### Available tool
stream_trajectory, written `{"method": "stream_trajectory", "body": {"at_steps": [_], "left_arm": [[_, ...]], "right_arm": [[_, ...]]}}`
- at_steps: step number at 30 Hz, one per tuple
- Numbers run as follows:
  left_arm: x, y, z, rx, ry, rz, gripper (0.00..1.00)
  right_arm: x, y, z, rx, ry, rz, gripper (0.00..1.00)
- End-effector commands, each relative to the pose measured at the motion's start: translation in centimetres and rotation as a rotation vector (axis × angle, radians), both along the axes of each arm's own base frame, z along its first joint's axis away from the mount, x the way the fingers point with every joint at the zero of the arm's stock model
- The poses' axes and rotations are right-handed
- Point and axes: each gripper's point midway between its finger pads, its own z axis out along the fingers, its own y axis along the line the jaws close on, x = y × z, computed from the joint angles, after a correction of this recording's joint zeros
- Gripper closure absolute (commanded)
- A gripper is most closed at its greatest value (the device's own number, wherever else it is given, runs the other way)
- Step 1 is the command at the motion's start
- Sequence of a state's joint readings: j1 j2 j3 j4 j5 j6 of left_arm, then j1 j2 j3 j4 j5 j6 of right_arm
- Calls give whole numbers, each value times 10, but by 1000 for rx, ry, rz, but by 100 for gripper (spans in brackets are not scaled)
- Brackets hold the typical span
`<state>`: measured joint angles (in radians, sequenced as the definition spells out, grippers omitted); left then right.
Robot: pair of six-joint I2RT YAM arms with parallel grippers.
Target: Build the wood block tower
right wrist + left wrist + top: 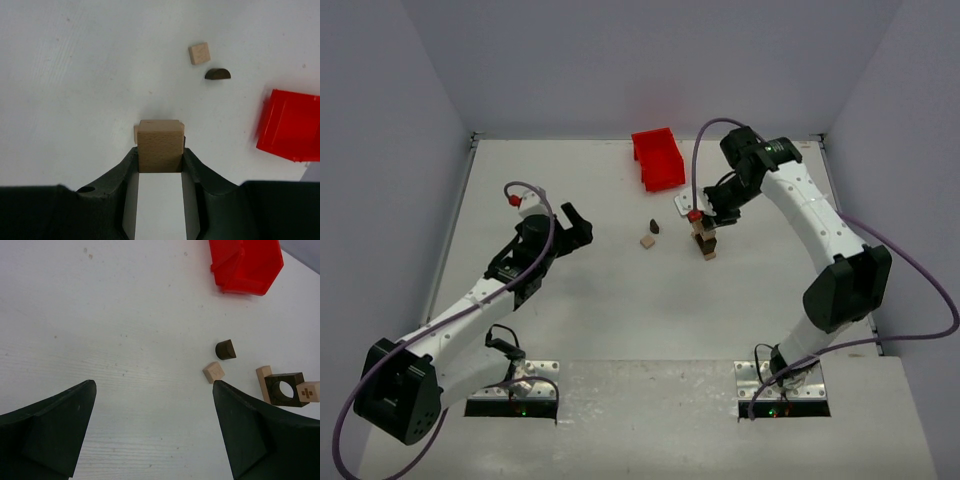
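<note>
Gripping a pale tan wooden cube (pixel 160 142), the right gripper (pixel 160 156) is poised directly over the wood block tower (pixel 707 243), with the red plastic bin (pixel 657 158) at the tower's 11 o'clock in the top view. The cube is best lowered squarely and released only once seated. The left gripper (pixel 154 385) is spread wide, empty. A dark brown holed block (pixel 284 389) in the stack is shown by the left wrist and top views.
</note>
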<state>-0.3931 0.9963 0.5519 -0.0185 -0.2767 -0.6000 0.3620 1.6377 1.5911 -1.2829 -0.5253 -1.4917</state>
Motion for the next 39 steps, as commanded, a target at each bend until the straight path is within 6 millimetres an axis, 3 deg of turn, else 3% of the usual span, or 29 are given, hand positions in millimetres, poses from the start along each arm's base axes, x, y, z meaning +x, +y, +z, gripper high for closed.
{"method": "stream_trajectory", "body": {"at_steps": [1,7,15,33,39], "left_arm": [[17,-6,25,-3,-66,-11,0],[24,-8,26,21,-51,-18,0],[32,-6,34,51,-66,-7,0],[36,-5,32,71,-67,-5,0],[36,-7,32,67,-66,-12,0]], "right_arm": [[16,-17,2,-13,39,-9,81],[46,-36,-8,-41,74,-22,81],[54,-40,-29,-58,99,4,81],[27,-40,-49,-48,170,0,76],[35,-40,-57,-58,164,-37,76]]}}
